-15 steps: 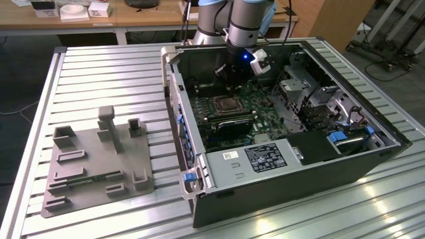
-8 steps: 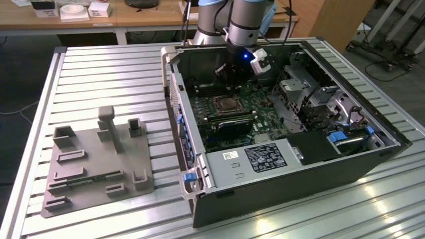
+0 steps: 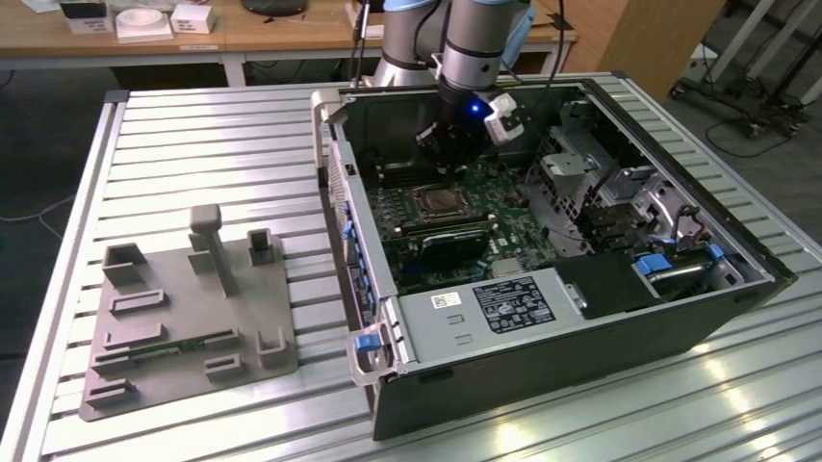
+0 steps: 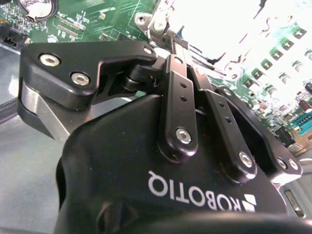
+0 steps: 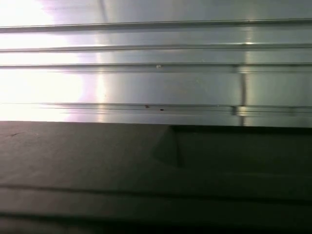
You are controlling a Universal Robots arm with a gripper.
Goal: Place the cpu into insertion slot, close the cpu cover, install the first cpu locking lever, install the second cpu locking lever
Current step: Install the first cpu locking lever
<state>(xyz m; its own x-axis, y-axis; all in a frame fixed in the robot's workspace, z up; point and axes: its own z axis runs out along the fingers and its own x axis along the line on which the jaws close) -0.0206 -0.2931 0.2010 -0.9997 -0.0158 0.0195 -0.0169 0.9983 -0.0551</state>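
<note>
Finds the end effector (image 3: 449,162) low inside the case (image 3: 565,356), laid open on the surface (image 3: 192,125) with board (image 3: 507,197) facing up for reach from above, close by the slot (image 3: 437,202), probably to work there; fingers together, holding nothing.
</note>
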